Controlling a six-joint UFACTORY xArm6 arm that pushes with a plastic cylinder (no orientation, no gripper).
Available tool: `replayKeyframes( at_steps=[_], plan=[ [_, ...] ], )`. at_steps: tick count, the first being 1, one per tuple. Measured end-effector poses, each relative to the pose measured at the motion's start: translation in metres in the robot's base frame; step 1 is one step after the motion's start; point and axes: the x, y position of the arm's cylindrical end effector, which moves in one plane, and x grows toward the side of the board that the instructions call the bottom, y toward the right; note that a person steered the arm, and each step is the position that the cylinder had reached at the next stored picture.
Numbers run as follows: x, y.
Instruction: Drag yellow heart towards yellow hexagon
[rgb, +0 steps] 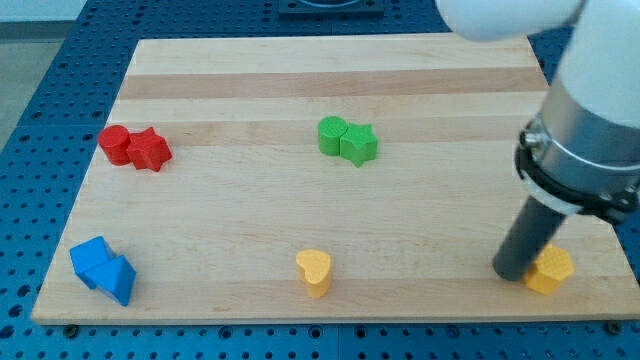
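The yellow heart (314, 272) lies near the view's bottom edge of the board, at the middle. The yellow hexagon (551, 269) lies at the view's bottom right corner of the board. My tip (512, 274) rests on the board just left of the yellow hexagon, touching or almost touching it. The heart is far to the view's left of my tip. The rod partly hides the hexagon's left side.
A green cylinder (331, 134) and a green star (359, 144) touch at the upper middle. A red cylinder (115, 144) and a red star (150, 150) touch at the left. Two blue blocks (103, 269) sit at the bottom left. The wooden board (250, 220) lies on a blue perforated table.
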Motion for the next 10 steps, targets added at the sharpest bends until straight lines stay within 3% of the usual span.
replayKeyframes(
  at_steps=[1, 2, 3, 4, 6, 7, 10],
  plan=[
    [0.001, 0.0],
    [-0.046, -0.023],
    [-0.08, -0.097],
    [-0.073, -0.187],
    [-0.016, -0.274],
    [0.009, -0.269],
    [0.008, -0.159]
  ],
)
